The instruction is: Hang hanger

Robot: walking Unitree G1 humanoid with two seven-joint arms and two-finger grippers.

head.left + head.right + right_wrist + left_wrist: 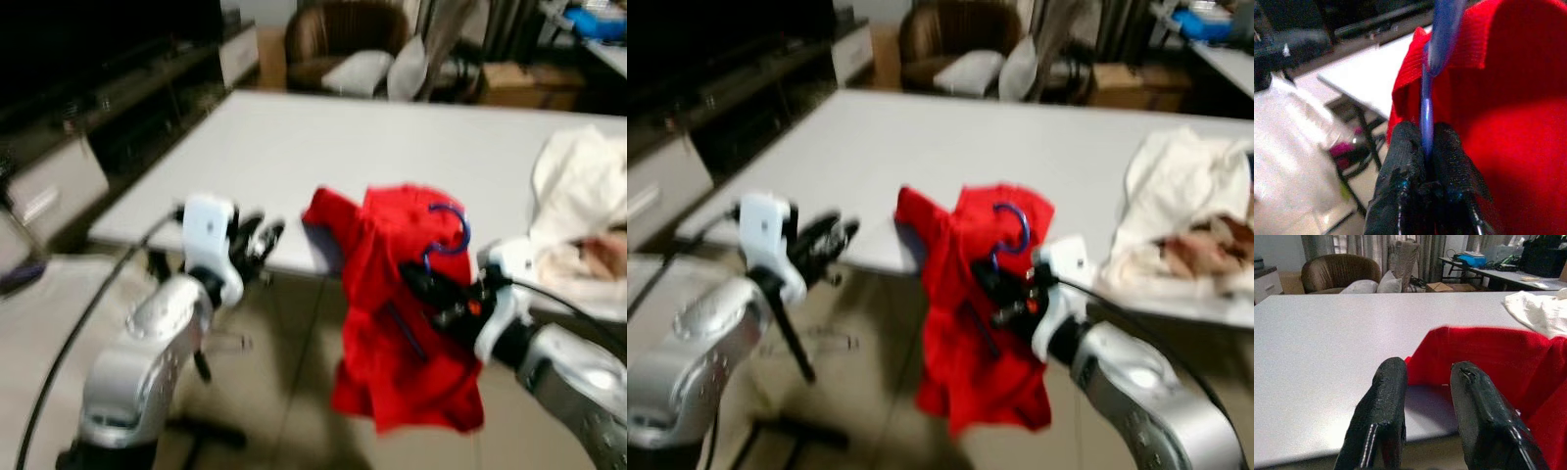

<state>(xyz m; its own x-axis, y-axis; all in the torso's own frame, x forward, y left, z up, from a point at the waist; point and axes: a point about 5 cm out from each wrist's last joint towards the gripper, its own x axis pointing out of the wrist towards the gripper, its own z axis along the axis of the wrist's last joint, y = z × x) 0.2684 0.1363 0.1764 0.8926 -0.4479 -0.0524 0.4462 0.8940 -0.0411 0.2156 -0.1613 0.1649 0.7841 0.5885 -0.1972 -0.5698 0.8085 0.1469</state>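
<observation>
A red garment (402,304) hangs on a blue hanger (453,230) over the front edge of the white table (323,137). My right gripper (431,289) is shut on the hanger's blue stem just below the hook. In the right wrist view the stem (1426,112) runs up between the pressed fingers (1449,147), with red cloth behind. My left gripper (260,240) stands open to the left of the garment at the table's edge. In the left wrist view nothing lies between its fingers (1386,396), and the red cloth (1488,357) is just beyond them.
A heap of white cloth (578,206) lies on the table's right side. A brown armchair (343,34) with pale cushions (358,70) stands behind the table. A dark low cabinet (118,88) runs along the left. Black stand legs (201,431) sit on the floor below.
</observation>
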